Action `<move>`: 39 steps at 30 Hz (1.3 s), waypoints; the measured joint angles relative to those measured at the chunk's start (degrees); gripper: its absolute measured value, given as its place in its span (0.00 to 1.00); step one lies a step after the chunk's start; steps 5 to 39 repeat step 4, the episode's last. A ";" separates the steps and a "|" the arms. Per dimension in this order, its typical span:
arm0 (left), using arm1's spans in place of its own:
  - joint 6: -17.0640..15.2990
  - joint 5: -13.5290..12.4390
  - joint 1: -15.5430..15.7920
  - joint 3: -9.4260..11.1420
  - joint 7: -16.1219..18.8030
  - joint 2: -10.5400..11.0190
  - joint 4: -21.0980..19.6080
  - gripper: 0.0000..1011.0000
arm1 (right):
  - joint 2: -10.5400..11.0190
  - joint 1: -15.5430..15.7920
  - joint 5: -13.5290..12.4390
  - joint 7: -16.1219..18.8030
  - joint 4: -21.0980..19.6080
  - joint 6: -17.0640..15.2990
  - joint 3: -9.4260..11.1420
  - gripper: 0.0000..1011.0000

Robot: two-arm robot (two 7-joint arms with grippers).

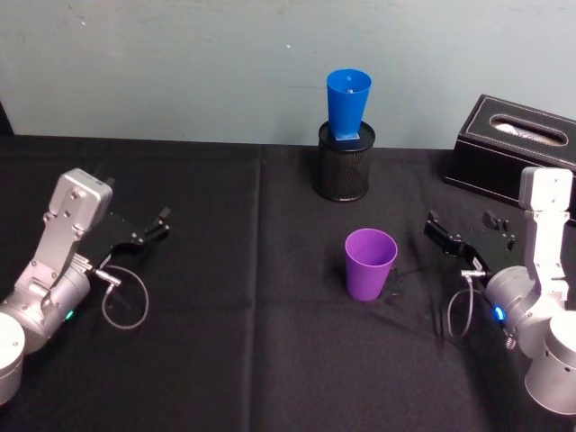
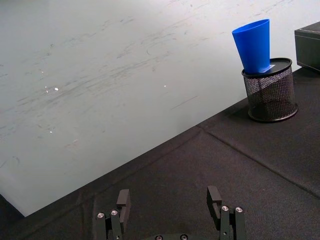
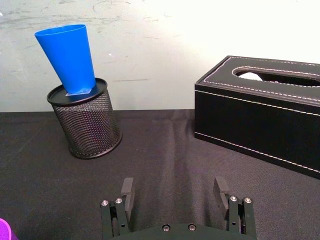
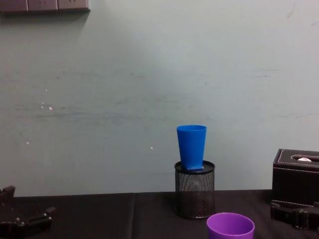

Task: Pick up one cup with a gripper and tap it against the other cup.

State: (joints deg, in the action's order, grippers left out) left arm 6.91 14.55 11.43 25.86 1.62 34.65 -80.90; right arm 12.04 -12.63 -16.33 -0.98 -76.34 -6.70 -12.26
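I see a table draped in black cloth (image 1: 225, 297), with a crease running front to back near its middle and a fold line across the far part. Behind it stands a pale blue-green wall (image 4: 99, 99), scuffed and streaked, with a strip of grey wall plates (image 4: 45, 5) at the top left of my chest view.

The purple cup (image 1: 370, 263) stands upright, mouth up, on the cloth right of centre, with nothing touching it. Farther back, near the wall, the blue cup (image 1: 347, 106) sits mouth up on top of a black wire-mesh pen holder (image 1: 343, 163), resting on the holder's flat black top. In the head view the purple cup is well apart from the holder and nearer to me.

At the far right a black leather-look tissue box (image 1: 513, 148) with white stitching lies on the cloth, a tissue showing in its slot.

My right gripper (image 1: 470, 236) sits low over the cloth to the right of the purple cup, jaws spread and empty, between that cup and the tissue box. My left gripper (image 1: 144, 230) rests at the left side of the table, well away from both cups, its fingers (image 2: 123, 200) also parted with nothing between them.
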 joint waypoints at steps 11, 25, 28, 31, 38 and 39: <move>0.00 0.00 0.00 0.00 0.00 0.00 0.00 0.99 | 0.00 0.00 -0.02 0.01 -0.02 0.00 0.00 0.99; 0.00 0.00 0.00 0.00 0.00 0.00 0.00 0.99 | 0.00 0.00 -0.02 0.01 -0.02 0.00 0.00 0.99; 0.00 0.00 0.00 0.00 0.00 0.00 0.00 0.99 | 0.00 0.00 -0.02 0.01 -0.02 0.00 0.00 0.99; 0.00 0.00 0.00 0.00 0.00 0.00 0.00 0.99 | 0.00 0.00 -0.02 0.01 -0.02 0.00 0.00 0.99; 0.00 0.00 0.00 0.00 0.00 0.00 0.00 0.99 | 0.00 0.00 -0.02 0.01 -0.02 0.00 0.00 0.99; 0.00 0.00 0.00 0.00 0.00 0.00 0.00 0.99 | 0.00 0.00 -0.02 0.01 -0.02 0.00 0.00 0.99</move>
